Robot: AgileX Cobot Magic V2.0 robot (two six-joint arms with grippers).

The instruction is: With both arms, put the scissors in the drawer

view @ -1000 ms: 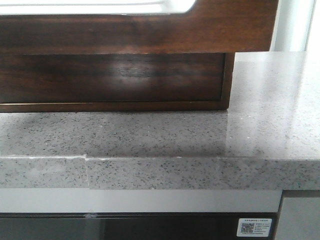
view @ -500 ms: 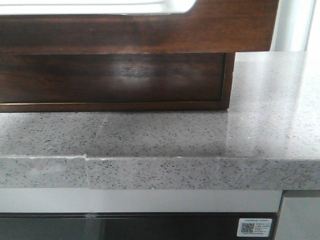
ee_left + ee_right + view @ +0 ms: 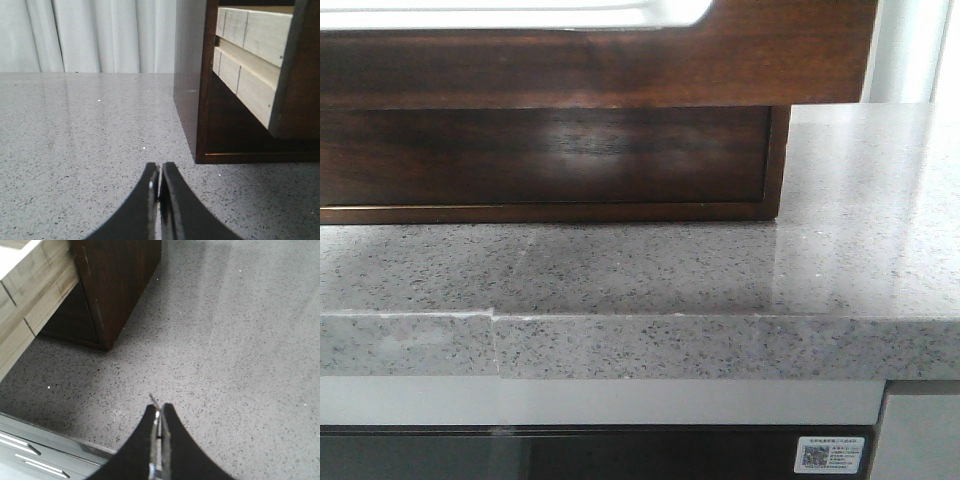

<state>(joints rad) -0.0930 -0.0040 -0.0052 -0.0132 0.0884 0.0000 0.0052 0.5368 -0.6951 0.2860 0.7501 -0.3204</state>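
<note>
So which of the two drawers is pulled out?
The upper drawer: its dark front, with the white area along the top, juts forward over the lower drawer, which sits shut and set back.

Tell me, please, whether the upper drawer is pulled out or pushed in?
Pulled out. The drawer front overhangs the cabinet face below it, and its pale wooden side shows beyond the cabinet frame.

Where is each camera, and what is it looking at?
Front view: low, facing forward at the pulled-out drawer and the speckled countertop; no robot parts show.
Left wrist view: on the left arm, facing the cabinet's side and curtains; shut left pincer shows.
Right wrist view: on the right arm, looking down at the countertop; shut right pincer shows.
Both wrist views share the drawer's pale wooden side.
</note>
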